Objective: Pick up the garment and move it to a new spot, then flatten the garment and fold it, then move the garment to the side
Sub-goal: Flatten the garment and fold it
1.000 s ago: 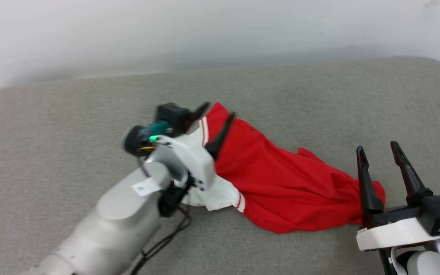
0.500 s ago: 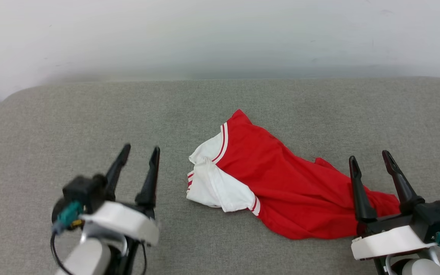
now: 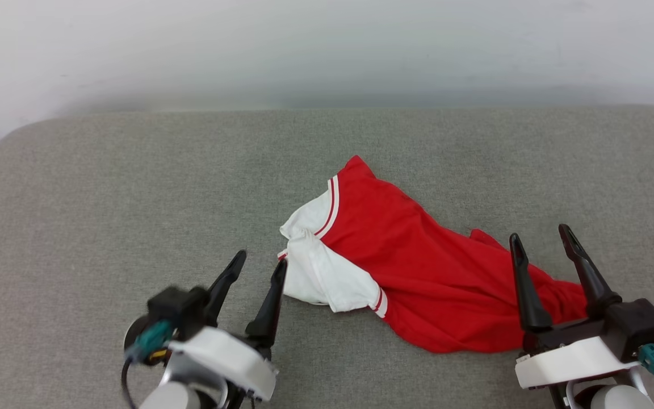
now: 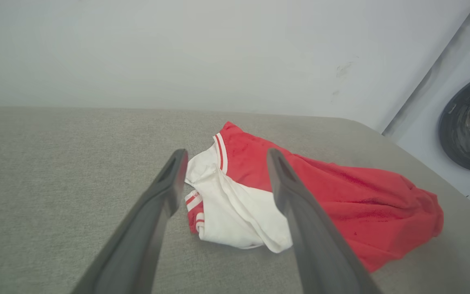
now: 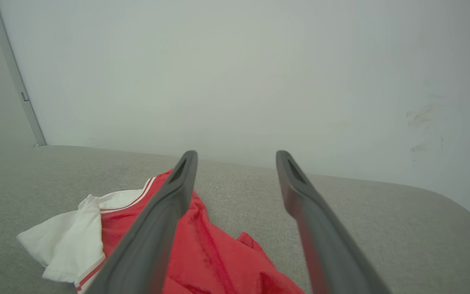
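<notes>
Head view: your garment (image 3: 429,267) lay crumpled on the grey cushion (image 3: 105,199). L jaws were spread just beside its white sleeve (image 3: 327,281), R jaws spread at its red end. L wrist: sleeve showed btwn the spread jaws, nothing pinched. R wrist: jaws apart, red cloth below.

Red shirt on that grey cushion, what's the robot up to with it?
A two-armed robot is dealing with a red jersey with white sleeves, which lies crumpled on a grey padded surface. Nothing grips it right now: both hands are open. The left hand is beside its white-sleeved end and the right hand is at its red end. The shirt is not yet flattened or folded.
</notes>
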Controlling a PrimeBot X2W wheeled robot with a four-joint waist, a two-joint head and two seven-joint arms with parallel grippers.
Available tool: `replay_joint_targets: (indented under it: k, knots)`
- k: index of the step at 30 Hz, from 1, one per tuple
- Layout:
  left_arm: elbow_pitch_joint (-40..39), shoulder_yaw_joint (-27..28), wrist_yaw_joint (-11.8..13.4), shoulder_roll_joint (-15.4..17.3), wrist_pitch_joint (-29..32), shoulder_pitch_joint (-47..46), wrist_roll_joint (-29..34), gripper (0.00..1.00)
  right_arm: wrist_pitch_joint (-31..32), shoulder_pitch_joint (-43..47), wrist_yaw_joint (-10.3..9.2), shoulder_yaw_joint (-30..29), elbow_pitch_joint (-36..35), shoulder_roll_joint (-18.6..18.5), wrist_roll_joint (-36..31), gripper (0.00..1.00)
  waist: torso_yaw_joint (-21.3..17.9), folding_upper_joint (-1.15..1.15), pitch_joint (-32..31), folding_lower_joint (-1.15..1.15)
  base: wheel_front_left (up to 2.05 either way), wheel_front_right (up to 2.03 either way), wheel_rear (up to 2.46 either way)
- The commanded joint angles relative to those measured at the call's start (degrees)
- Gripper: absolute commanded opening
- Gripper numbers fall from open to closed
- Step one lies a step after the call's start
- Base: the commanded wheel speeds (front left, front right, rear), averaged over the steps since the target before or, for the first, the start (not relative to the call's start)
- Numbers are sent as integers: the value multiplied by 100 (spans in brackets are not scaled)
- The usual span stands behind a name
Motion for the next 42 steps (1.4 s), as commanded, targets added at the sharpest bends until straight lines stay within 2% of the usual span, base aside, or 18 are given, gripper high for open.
replay_joint_targets:
  k: [1, 3, 7, 13, 17, 22, 27, 28, 29, 30, 35, 42]
  knots:
    - [-51, -11, -14, -3, 113, -154, -12, 100, -12, -21, -4, 7, 0, 12, -15, 100, -14, 0, 30, 0, 0, 0, 0]
    - [-92, -189, -44, 6, 669, -340, -50, 100, -12, -35, -4, 18, -2, 2, -27, 100, -32, 0, 95, 0, 0, 0, 0]
    - [-108, -465, 88, -76, 1958, -865, -216, 100, -12, -88, -4, 56, -8, -29, -44, 100, -69, 0, 236, 0, 0, 0, 0]
    - [228, -739, 452, -181, 3526, -1546, -277, 100, -12, -185, -4, 185, -7, -42, -56, 100, -222, 0, 475, 0, 0, 0, 0]
    - [561, -886, 529, -163, 4081, -1830, -228, 100, -12, -253, -4, 206, -11, -48, -36, 100, -311, 0, 627, 0, 0, 0, 0]
    - [1052, -990, 611, -137, 4347, -2124, -78, 100, -12, -274, -4, 218, -39, -42, -22, 100, -387, 0, 802, 0, 0, 0, 0]
    - [1445, -1075, 456, -301, 4456, -2244, -206, 100, -12, -346, -4, 232, -61, -28, -23, 100, -397, 0, 961, 0, 0, 0, 0]
    - [1518, -1093, 415, -339, 4479, -2258, -245, 87, -12, -354, -4, 236, -56, -25, -25, 100, -393, 0, 983, 0, 0, 0, 0]
    - [1582, -1119, 381, -363, 4489, -2275, -259, 31, -12, -365, -4, 244, -49, -22, -29, 100, -390, 0, 1002, 0, 0, 0, 0]
    - [1638, -1140, 351, -377, 4466, -2278, -258, 0, -12, -378, -4, 251, -41, -20, -35, 100, -388, 0, 1016, 0, 0, 0, 0]
    - [1813, -1164, 206, -432, 4119, -2387, -205, 0, -12, -388, -4, 270, 29, -10, -45, 100, -374, 0, 968, 0, 0, 0, 0]
    - [1820, -1034, -133, -420, 2982, -2597, -68, 0, -12, -361, -4, 254, 98, -4, -42, 100, -325, 0, 682, 0, 0, 0, 0]
